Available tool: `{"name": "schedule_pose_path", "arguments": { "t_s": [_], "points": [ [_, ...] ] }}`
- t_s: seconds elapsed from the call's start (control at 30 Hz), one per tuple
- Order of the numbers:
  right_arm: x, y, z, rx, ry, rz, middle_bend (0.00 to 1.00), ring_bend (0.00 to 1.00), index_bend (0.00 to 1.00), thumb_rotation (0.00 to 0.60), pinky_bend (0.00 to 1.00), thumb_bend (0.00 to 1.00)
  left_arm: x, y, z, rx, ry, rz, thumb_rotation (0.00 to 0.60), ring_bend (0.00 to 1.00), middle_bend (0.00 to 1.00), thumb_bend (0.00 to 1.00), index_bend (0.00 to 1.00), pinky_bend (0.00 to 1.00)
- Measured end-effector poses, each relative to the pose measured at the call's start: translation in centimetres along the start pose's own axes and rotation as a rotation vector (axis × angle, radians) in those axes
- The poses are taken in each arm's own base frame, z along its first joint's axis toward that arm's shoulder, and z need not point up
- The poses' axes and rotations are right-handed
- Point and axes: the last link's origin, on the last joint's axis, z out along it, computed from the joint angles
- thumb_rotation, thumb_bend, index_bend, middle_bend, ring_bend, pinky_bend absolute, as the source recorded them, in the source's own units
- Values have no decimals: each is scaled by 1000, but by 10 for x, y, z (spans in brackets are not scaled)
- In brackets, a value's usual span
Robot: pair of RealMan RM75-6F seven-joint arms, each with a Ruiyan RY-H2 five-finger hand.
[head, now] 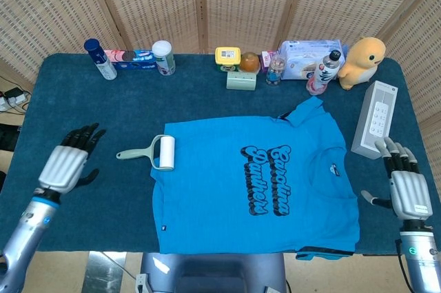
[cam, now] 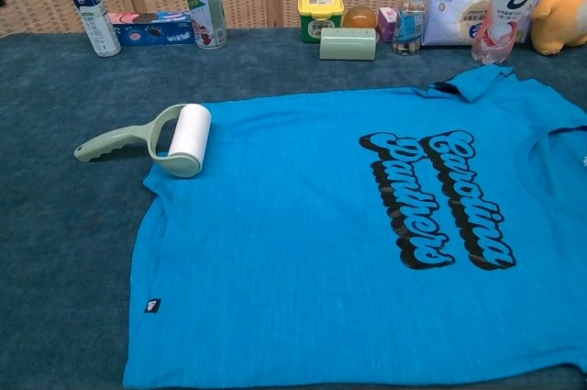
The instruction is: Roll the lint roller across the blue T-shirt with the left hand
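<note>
On the desk (head: 207, 93): T-shirt (head: 255, 186) spread flat, roller (head: 164, 153) lying on its left edge, handle pointing out over the cloth-covered desk. Well left of the roller: left hand (head: 63, 167), fingers (head: 83, 136) spread, holding nothing. At the right edge, near a white box (head: 373, 119): right hand (head: 408, 193), fingers spread, empty.

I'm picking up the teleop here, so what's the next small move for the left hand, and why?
Probably bring the left hand back to the pale green handle of the white lint roller and grip it. The hand hangs open and apart from the roller, which lies with its drum on the edge of the blue printed T-shirt; most of the shirt lies beyond it.
</note>
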Motion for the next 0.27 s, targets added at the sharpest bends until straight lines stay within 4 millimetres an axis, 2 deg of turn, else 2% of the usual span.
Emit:
{"name": "schedule_pose_path", "arguments": {
  "t_s": [0.2,0.27],
  "points": [
    [-6,4,3,-6,9,-58,0,0,59,600,0,0,-3,-22,-65,100,60,-81,600,0,0,343,0,85],
    [-8,6,3,-14,8,-72,0,0,60,600,0,0,-3,-26,-76,117,56,-94,600,0,0,345,0,85]
  ]
}}
